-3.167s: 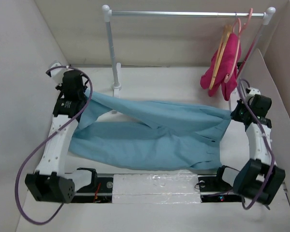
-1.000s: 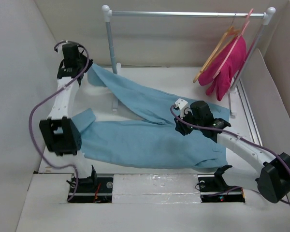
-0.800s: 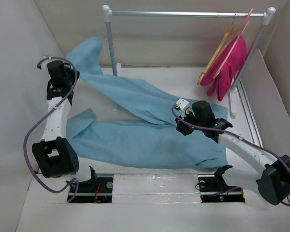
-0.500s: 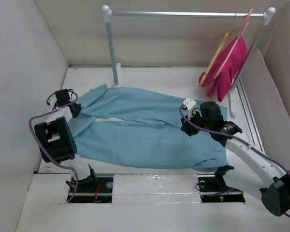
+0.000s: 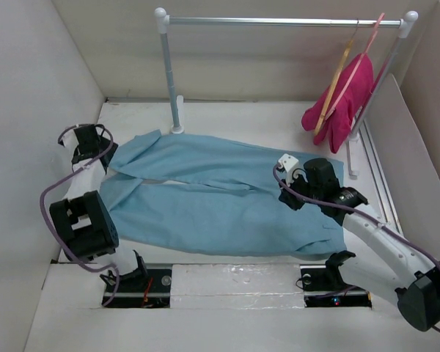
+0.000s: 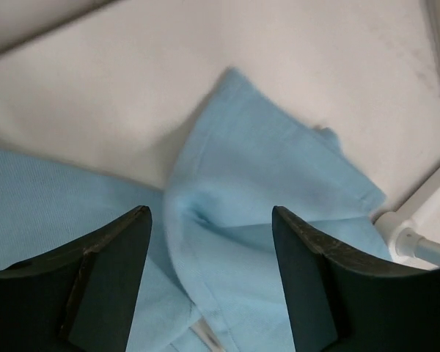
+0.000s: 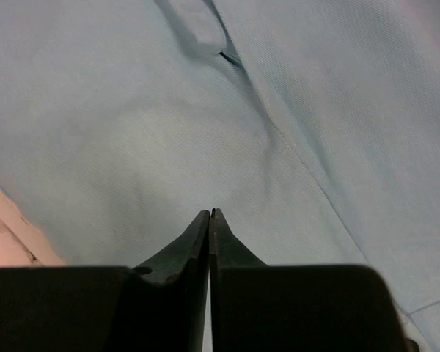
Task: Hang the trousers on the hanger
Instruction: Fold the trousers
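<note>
Two arms, entered as found.

1. Trousers [image 5: 205, 202]: sky-blue, spread flat on the table [image 5: 242, 121] across the middle of the top view. The legs run to the left and the waist lies at the right.
2. Hanger [image 5: 338, 75]: tan wood, hooked on the rail [image 5: 279, 21] at upper right, well apart from the trousers. It hangs just beside a pink hanger [image 5: 361, 62] carrying a magenta garment [image 5: 348, 106].
3. Left gripper [image 6: 210, 216]: at the left edge of the cloth, over the leg ends. Fingers spread wide with nothing between them.
4. Right gripper [image 7: 210, 216]: over the waist end at right of centre. Fingers pressed together, and no cloth is seen caught between them.
</note>
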Controlling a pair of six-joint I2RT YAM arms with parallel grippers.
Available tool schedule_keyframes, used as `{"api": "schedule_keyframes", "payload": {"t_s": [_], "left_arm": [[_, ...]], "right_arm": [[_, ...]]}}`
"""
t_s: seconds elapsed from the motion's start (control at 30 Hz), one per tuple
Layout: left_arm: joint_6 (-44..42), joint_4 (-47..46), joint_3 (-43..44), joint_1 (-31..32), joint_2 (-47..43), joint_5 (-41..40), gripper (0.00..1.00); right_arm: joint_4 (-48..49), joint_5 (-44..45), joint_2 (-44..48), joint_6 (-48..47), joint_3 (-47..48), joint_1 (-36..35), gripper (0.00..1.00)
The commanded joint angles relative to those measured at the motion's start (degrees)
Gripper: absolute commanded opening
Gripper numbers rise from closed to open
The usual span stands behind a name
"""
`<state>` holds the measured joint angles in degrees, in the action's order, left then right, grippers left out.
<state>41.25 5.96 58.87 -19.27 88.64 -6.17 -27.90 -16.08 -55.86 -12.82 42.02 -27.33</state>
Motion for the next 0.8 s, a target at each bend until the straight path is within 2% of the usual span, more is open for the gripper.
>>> {"api": "schedule_keyframes", "payload": {"t_s": [0.0,0.07,0.17,0.2,0.23,0.3,0.47,0.57,0.6,0.63,0.7,0.77], "left_arm": [[-7.1,-2.4,3.0,6.9,-4.7,-7.8,0.62],[-9.8,0.2,6.6,8.8,0.8,-8.8,0.61],[-12.3,6.8,16.9,9.3,12.4,-6.5,0.63],[-12.2,9.7,23.5,9.3,15.2,-8.3,0.63],[-12.3,12.3,25.6,9.3,19.6,-9.3,0.63],[-12.5,13.7,30.4,8.5,22.4,-9.1,0.63],[-11.7,15.4,35.3,3.3,29.3,-2.9,0.62],[-13.5,20.3,40.3,3.3,34.4,-2.6,0.62],[-13.7,20.7,40.3,3.3,35.0,-1.7,0.62],[-14.0,20.5,39.9,3.3,35.8,-1.0,0.61],[-13.9,19.5,37.2,3.3,35.7,0.1,0.59],[-13.6,17.7,35.3,3.3,35.7,2.6,0.59]], "right_arm": [[3.2,-1.2,-1.2,0.3,-0.2,0.3,0.00],[3.5,-0.1,-1.8,-0.2,-0.4,0.3,0.00],[3.6,0.9,-2.8,-0.7,-1.1,0.3,0.00],[4.3,0.7,-3.2,-0.8,-1.2,0.3,0.00],[4.9,-0.3,-3.6,-0.6,-1.8,0.3,0.00],[6.6,-2.1,-4.3,-0.5,-2.4,0.3,0.03],[10.2,-4.6,-6.8,0.9,-4.7,-0.8,0.08],[12.2,-5.0,-7.9,1.2,-5.4,-0.8,0.21],[12.8,-4.8,-8.1,1.3,-5.8,-0.8,0.30],[13.0,-4.4,-8.3,1.5,-5.9,-0.8,0.34],[13.5,-4.0,-8.8,1.6,-5.8,-0.8,0.41],[13.8,-3.3,-9.4,1.9,-5.5,-0.8,0.43]]}}
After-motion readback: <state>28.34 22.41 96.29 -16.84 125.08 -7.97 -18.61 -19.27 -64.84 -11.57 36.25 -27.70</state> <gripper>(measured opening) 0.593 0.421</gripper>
